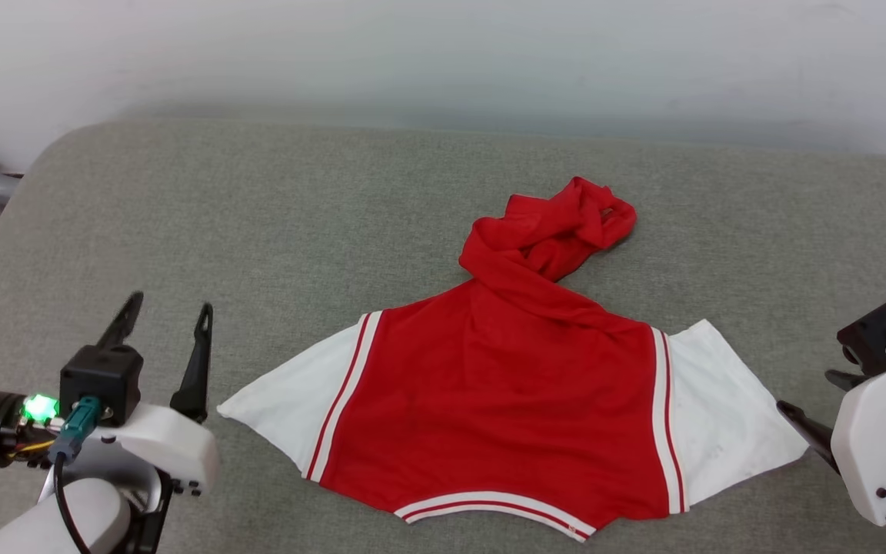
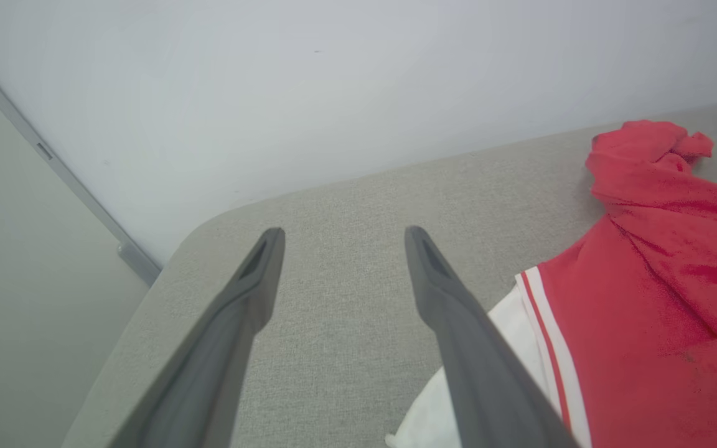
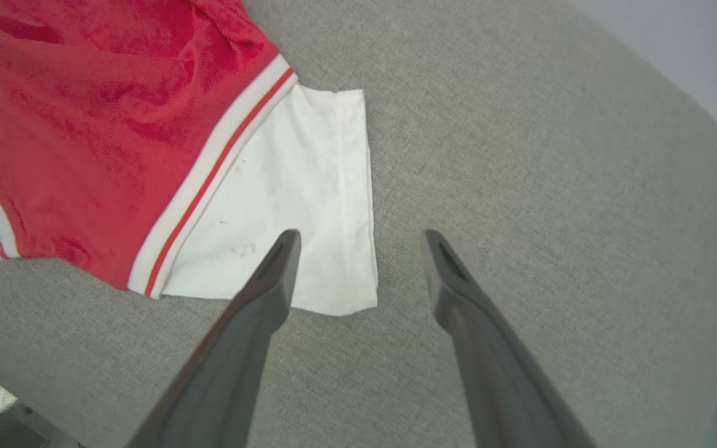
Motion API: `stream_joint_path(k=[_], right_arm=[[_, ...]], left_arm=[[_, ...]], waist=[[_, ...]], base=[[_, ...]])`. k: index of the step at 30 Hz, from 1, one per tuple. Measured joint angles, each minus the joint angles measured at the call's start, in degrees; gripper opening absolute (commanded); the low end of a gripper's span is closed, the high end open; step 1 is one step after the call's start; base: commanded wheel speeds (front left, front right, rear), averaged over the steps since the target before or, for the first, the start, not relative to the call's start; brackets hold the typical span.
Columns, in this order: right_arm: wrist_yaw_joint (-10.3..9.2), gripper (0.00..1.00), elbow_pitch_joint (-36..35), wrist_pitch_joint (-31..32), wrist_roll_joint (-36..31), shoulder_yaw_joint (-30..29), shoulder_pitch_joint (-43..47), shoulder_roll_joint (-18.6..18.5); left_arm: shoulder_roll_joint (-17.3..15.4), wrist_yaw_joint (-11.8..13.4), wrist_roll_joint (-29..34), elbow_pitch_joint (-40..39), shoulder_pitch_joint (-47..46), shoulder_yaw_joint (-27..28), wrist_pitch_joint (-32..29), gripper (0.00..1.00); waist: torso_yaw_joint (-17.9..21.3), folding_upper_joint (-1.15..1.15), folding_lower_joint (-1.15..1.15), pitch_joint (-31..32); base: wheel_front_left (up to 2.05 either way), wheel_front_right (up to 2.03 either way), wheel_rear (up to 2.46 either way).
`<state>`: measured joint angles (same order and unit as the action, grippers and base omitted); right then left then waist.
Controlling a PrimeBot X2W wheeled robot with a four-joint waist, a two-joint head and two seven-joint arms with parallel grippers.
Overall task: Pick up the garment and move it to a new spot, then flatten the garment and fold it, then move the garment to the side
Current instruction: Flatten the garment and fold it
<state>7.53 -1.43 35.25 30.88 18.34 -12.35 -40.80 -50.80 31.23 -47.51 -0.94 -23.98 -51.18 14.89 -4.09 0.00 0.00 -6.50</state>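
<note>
While flattening is the step in hand, you have, left to right:
- left gripper point(image 1: 170, 304): fingers spread, empty, just beside the white sleeve.
- the garment point(image 1: 504, 400): mid-table point(image 1: 181, 192), sleeves laid out, far end bunched in a twist.
- right gripper point(image 1: 803, 389): fingers parted, empty, at the other sleeve's edge.

Next, likely: draw the twist out; bare table lies beyond it.
</note>
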Motion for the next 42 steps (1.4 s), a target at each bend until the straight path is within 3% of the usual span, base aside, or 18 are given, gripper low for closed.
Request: stream_joint_path(k=[5, 8, 15, 24, 25, 27, 35, 42], right_arm=[[-0.01, 1.00, 3.2, 6.4, 2.9, 3.8, -3.0, -2.3], [-0.01, 1.00, 6.4, 8.2, 3.8, 5.8, -4.7, -2.3], [-0.01, 1.00, 15.2, 8.4, 4.1, 11.3, -8.1, -1.9], [-0.22, 1.00, 21.5, 5.2, 6.9, 19.0, -11.1, -2.4], [-0.36, 0.48, 21.8, 4.5, 7.6, 19.6, -11.3, -2.4], [-0.44, 0.00, 22.6, 2.9, 8.7, 20.4, -11.7, -2.4], [0.03, 0.00, 25.6, -6.6, 13.1, 19.5, -11.8, -1.5], [0.01, 0.00, 28.7, -10.1, 15.3, 14.4, -11.7, -6.1]], left_arm=[[4.4, 2.4, 6.1, -3.2, 4.9, 9.2, 0.1, 1.00], [7.6, 2.3, 9.5, -3.9, 8.6, 14.1, 0.1, 1.00], [14.7, -1.6, 16.4, -3.7, 13.6, 22.0, 0.1, 1.00], [19.8, -6.9, 22.7, -2.2, 15.9, 29.4, 0.1, 1.00], [20.3, -7.4, 23.1, -2.0, 16.1, 30.0, 0.1, 1.00], [21.1, -8.6, 24.0, -1.5, 16.8, 31.1, 0.1, 1.00], [22.3, -12.1, 26.8, 0.4, 18.6, 34.6, 0.1, 1.00], [21.2, -16.2, 27.1, 2.1, 19.0, 35.5, 0.1, 1.00]], waist=[[-1.4, 0.00, 0.00, -1.4], [-2.2, 0.00, 0.00, -2.5], [-4.4, 0.00, 0.00, -4.9], [-5.3, 0.00, -0.01, -6.4], [-5.2, 0.00, -0.02, -6.4], [-4.9, 0.00, -0.01, -6.3], [-3.4, 0.00, 0.00, -3.4], [-1.6, 0.00, 0.01, -0.4]], base=[[0.00, 0.00, 0.00], [0.00, 0.00, 0.00], [0.00, 0.00, 0.00], [0.00, 0.00, 0.00], [0.00, 0.00, 0.00], [0.00, 0.00, 0.00], [0.00, 0.00, 0.00], [0.00, 0.00, 0.00]])
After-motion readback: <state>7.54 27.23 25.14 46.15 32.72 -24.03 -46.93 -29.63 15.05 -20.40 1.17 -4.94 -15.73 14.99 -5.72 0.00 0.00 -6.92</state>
